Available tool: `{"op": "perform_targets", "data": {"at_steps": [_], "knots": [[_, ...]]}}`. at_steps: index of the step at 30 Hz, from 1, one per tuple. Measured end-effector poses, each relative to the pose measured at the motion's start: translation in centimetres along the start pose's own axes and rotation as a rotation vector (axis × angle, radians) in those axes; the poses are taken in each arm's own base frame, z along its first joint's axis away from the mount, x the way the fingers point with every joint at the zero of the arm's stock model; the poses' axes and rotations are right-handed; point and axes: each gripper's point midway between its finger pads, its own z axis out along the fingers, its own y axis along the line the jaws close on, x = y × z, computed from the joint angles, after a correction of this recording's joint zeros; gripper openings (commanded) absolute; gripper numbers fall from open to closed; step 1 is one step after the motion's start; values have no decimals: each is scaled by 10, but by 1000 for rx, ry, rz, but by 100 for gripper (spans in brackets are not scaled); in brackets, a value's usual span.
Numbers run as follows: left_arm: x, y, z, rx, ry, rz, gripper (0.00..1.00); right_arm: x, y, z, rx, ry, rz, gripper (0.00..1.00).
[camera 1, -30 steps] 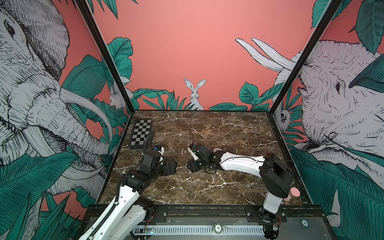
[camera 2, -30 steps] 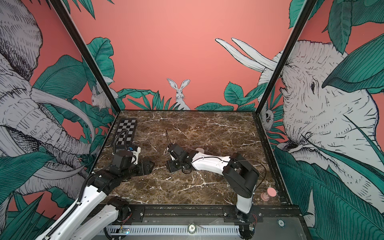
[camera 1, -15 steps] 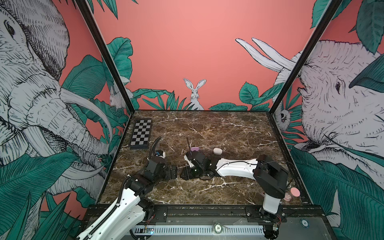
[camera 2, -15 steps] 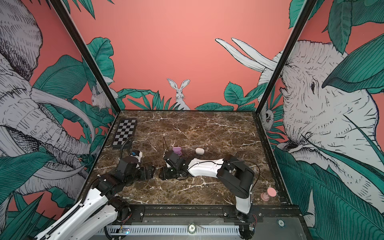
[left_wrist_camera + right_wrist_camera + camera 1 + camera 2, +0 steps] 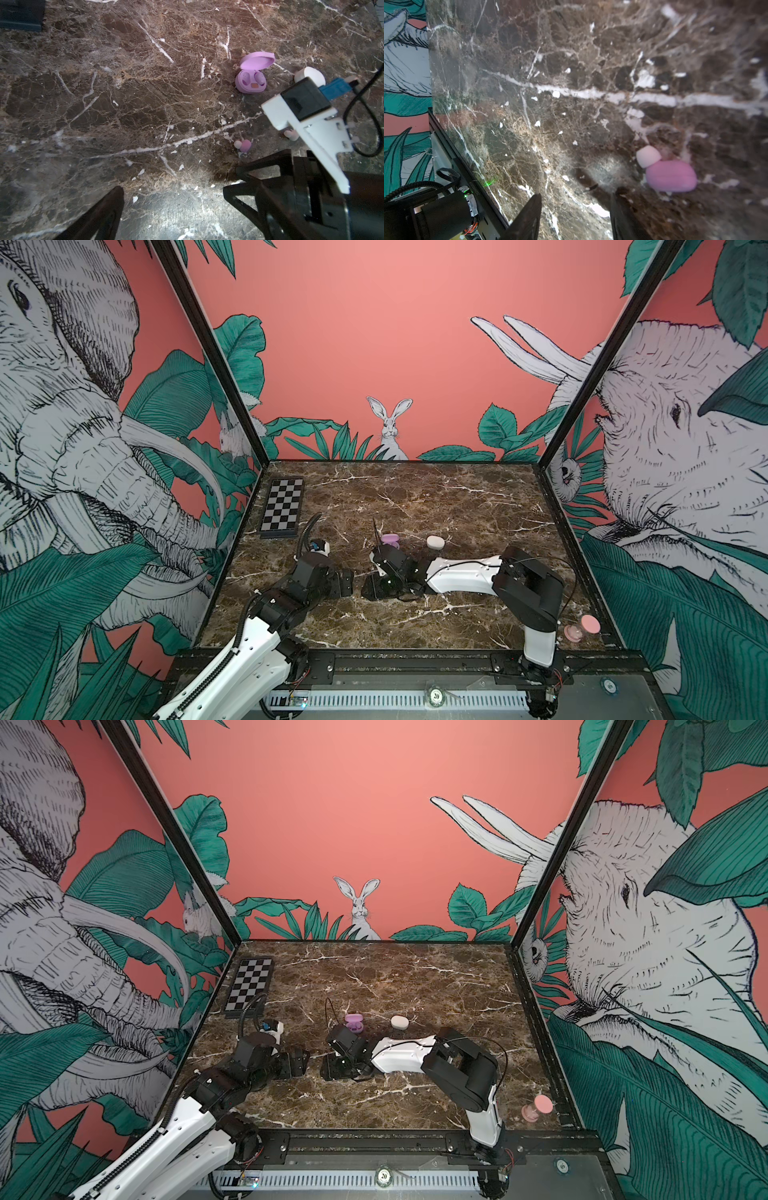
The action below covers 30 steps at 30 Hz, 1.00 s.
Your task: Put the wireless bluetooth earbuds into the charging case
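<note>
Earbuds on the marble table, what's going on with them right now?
The robot is meant to load them into cases, but grips nothing now. The purple case sits open, apparently with one bud inside; the white case looks shut. A loose purple bud lies on the table beside the right gripper, open and empty. The left gripper is open too.

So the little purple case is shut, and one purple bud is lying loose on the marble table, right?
Not quite. The purple case is open, not shut: its lid is tipped up, and there is a seated bud inside. The left wrist view shows this. The rest holds: a purple bud does lie loose on the marble table.
</note>
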Motion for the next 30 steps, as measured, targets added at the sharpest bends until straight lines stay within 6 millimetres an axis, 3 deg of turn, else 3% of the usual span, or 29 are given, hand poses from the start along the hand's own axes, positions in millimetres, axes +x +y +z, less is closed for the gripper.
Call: {"op": "perform_targets", "data": {"at_steps": [30], "knots": [[-3, -2, 1, 8, -12, 4, 99, -29, -28, -6, 79, -88, 37, 49]]}}
